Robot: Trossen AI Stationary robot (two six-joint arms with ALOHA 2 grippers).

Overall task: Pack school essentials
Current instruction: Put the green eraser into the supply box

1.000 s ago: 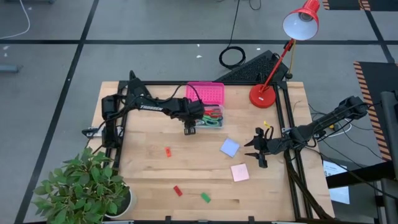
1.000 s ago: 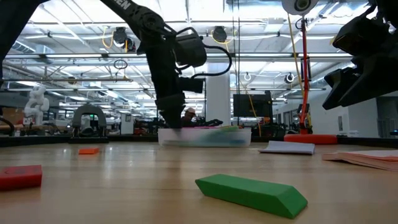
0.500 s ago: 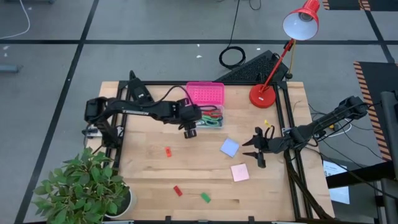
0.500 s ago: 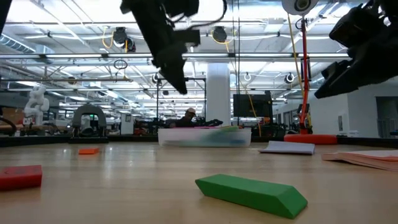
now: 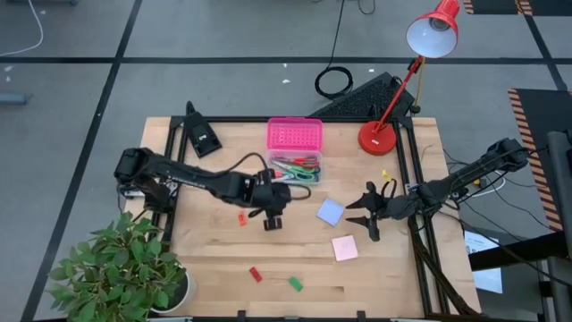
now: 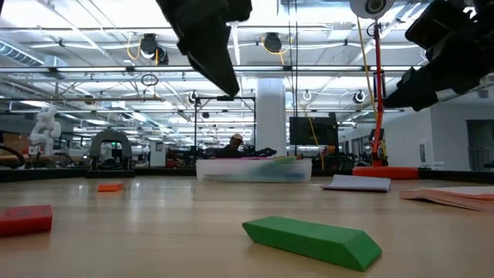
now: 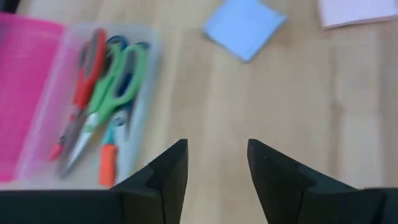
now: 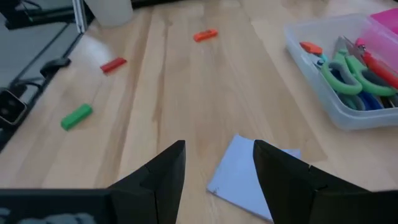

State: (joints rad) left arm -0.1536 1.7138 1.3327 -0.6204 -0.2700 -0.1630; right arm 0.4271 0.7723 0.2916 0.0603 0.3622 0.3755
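My left tool (image 5: 273,217) hangs above the counter (image 5: 214,259) with its fingers (image 7: 163,174) parted and nothing between them, just in front of the clear box (image 5: 300,175), whose pink lid (image 5: 294,136) lies open behind it. Inside the box I see the scissors (image 7: 102,81) with red, green and blue handles, lying together. My right tool (image 5: 359,213) hovers beside the blue notepad (image 5: 330,212), fingers (image 8: 155,171) also spread and empty. The pink notepad (image 5: 345,248) lies nearer the front edge. An orange-red eraser (image 5: 241,217) sits just left of my left tool; another red eraser (image 5: 256,274) and a green eraser (image 5: 295,283) rest near the front edge.
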